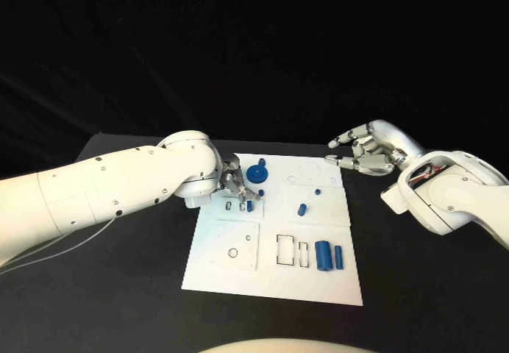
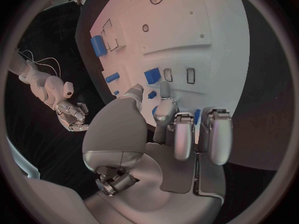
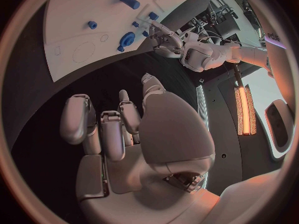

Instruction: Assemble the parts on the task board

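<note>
Blue parts (image 1: 326,257) are judged light, rigid, best pinched across their sides. Left hand (image 1: 237,187) is curled over the task board (image 1: 239,276), grip unclear; right hand (image 1: 364,152) is curled, empty.

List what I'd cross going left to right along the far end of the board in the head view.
The robot's white left arm → silver left hand over the white task board → round blue part with a knob → faint circular outline on the board → silver right hand off the board's corner → white right arm.
</note>
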